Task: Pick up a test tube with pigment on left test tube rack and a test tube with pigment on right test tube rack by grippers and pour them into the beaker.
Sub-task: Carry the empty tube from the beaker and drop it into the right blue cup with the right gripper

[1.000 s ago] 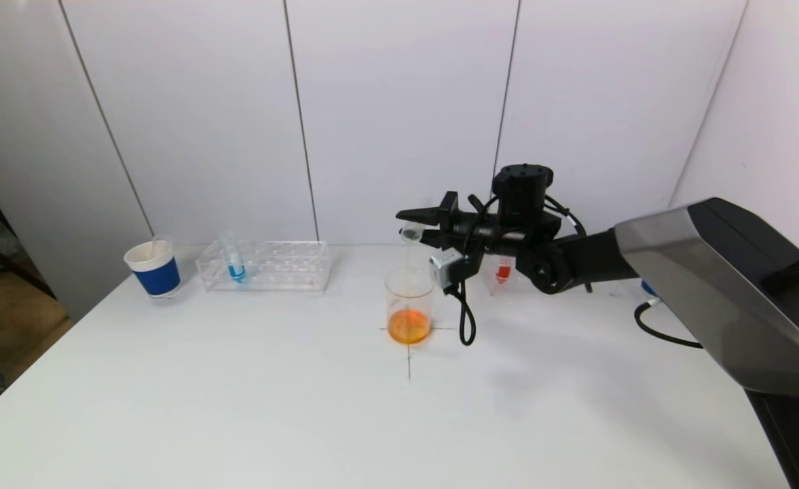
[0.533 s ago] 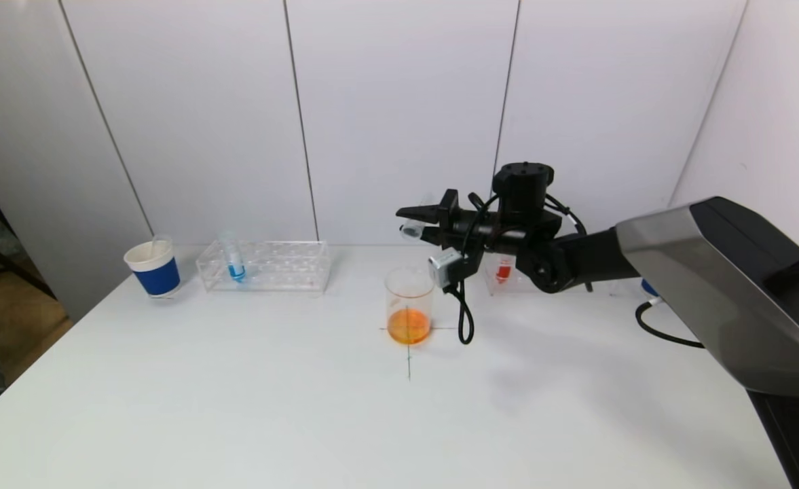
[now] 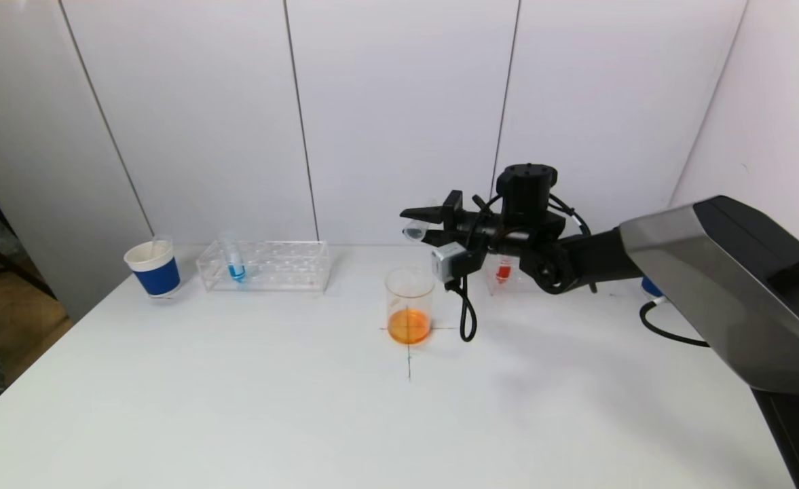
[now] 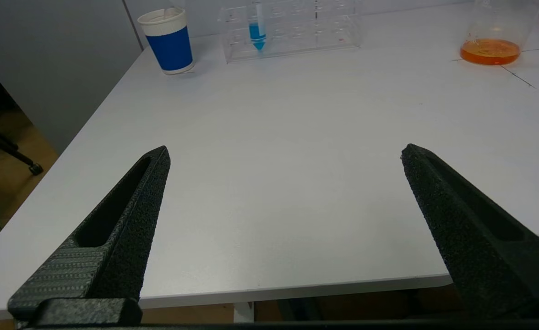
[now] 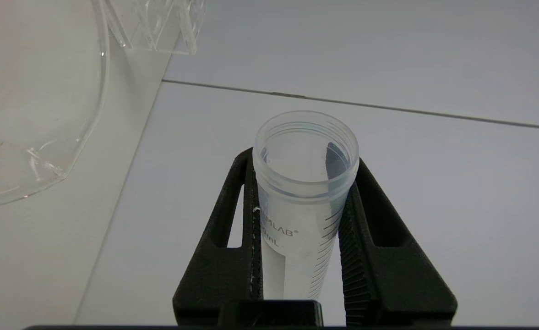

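My right gripper (image 3: 421, 226) is shut on an empty clear test tube (image 5: 303, 197), held tilted on its side above and just behind the beaker (image 3: 409, 304). The beaker holds orange liquid and stands on a cross mark at the table's middle; its rim shows in the right wrist view (image 5: 45, 137). The left rack (image 3: 265, 265) holds a tube with blue pigment (image 3: 233, 261). The right rack (image 3: 504, 275), partly hidden by my arm, holds a tube with red pigment (image 3: 503, 272). My left gripper (image 4: 285, 153) is open and empty near the table's front left edge.
A blue and white paper cup (image 3: 153, 267) stands at the far left beside the left rack. A black cable (image 3: 466, 319) hangs from my right wrist, close to the beaker. A white wall rises right behind the racks.
My right gripper has moved slightly right with the tube, and the tube is still above the beaker. The left arm has not moved.
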